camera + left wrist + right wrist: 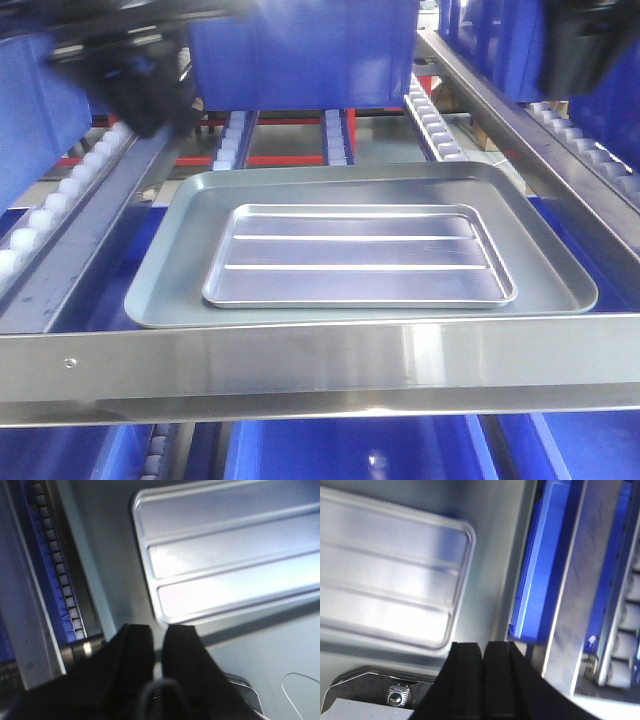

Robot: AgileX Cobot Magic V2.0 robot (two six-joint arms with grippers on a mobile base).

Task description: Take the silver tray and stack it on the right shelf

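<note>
The silver tray [360,255], shiny with two raised ribs, lies flat inside a larger dull grey tray [165,280] on the right shelf [300,365], just behind its broad shiny crossbar. My left gripper [150,95] hovers blurred high up on the left, clear of both trays. In the left wrist view the left gripper [159,630] shows only a thin slit, nothing held, near the silver tray's [235,565] corner. My right gripper [585,50] hangs high up on the right. Seen from the right wrist, the right gripper [482,646] is pressed shut and empty, beside the silver tray [385,580].
Blue bins [300,50] stand behind the trays, and more blue bins [350,450] sit on the level below. White roller tracks [60,200] run along the left, with another roller track [440,125] at the back right. A steel side rail [520,130] slants along the right.
</note>
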